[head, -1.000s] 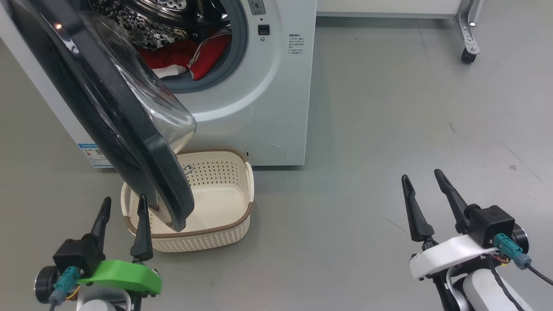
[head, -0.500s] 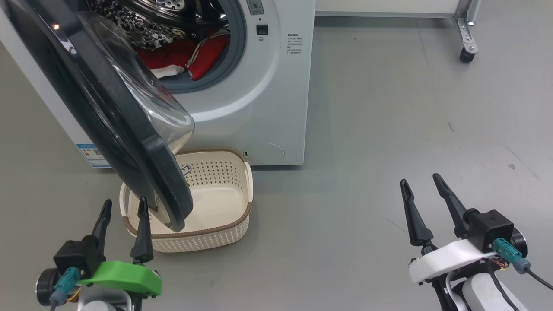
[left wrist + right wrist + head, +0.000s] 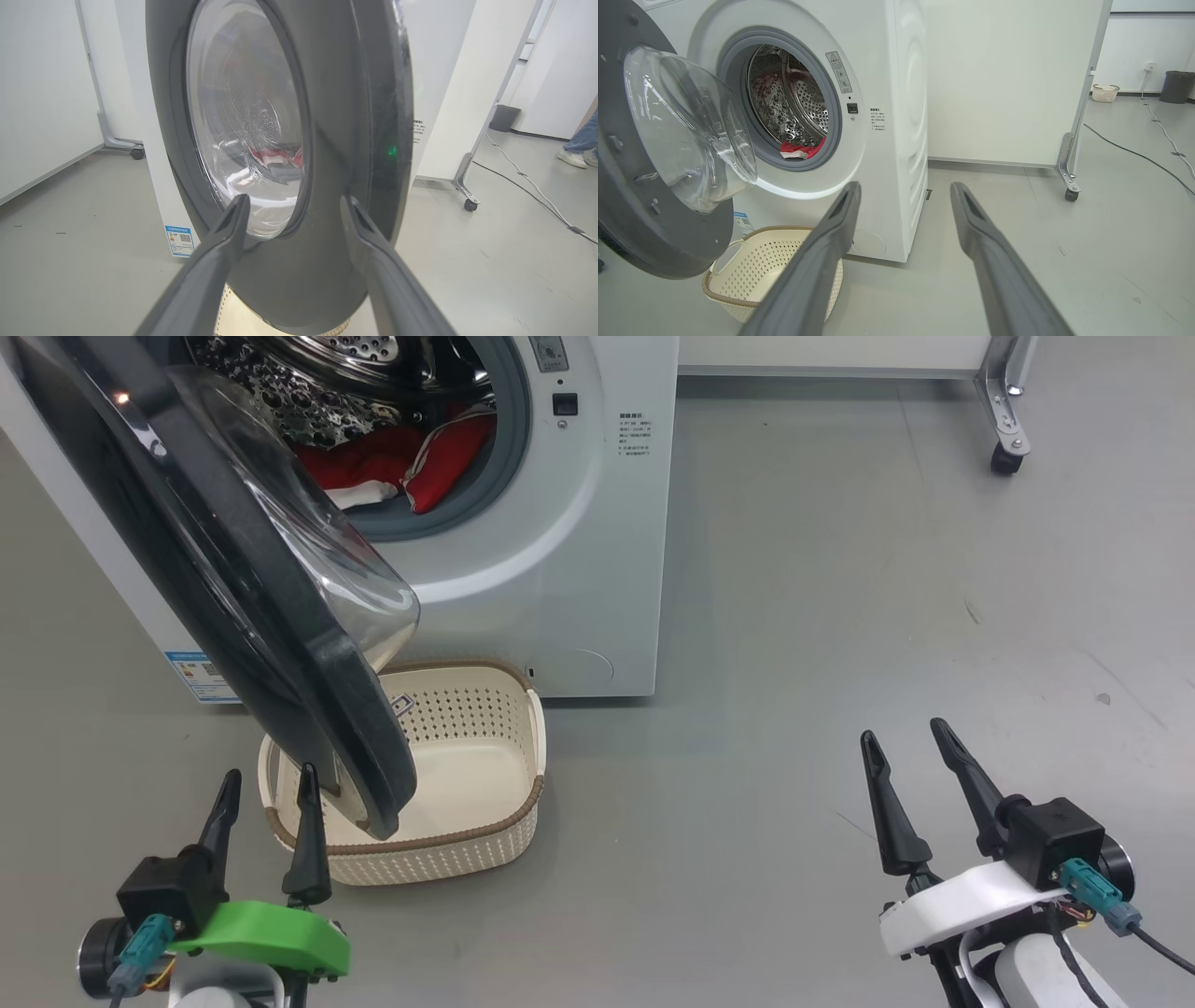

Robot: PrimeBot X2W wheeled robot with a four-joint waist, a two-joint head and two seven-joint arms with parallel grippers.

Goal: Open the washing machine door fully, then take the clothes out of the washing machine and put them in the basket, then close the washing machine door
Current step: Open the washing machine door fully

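Observation:
The washing machine (image 3: 579,541) (image 3: 887,154) stands at the upper left with its black-rimmed door (image 3: 271,616) (image 3: 336,154) (image 3: 649,219) swung partly open, its glass bowl bulging toward the drum. Red clothes (image 3: 401,462) (image 3: 799,150) with white parts lie in the drum's bottom. The cream basket (image 3: 495,831) (image 3: 752,298) sits on the floor under the door's lower edge, with nothing in it. My left gripper (image 3: 266,782) (image 3: 292,203) is open just in front of the door's outer face. My right gripper (image 3: 904,735) (image 3: 903,189) is open over bare floor at the right.
A white panel on a castered metal foot (image 3: 1006,429) (image 3: 1066,172) stands behind and right of the machine. A cable (image 3: 1134,154) runs across the floor at the far right, where a second small basket (image 3: 1105,92) and a dark bin (image 3: 1176,86) stand. A person's foot (image 3: 572,157) is at the right edge.
The whole head picture has drifted slightly, so the camera moved. The right gripper sits a little lower and further left in that view. The door, clothes and basket are unchanged.

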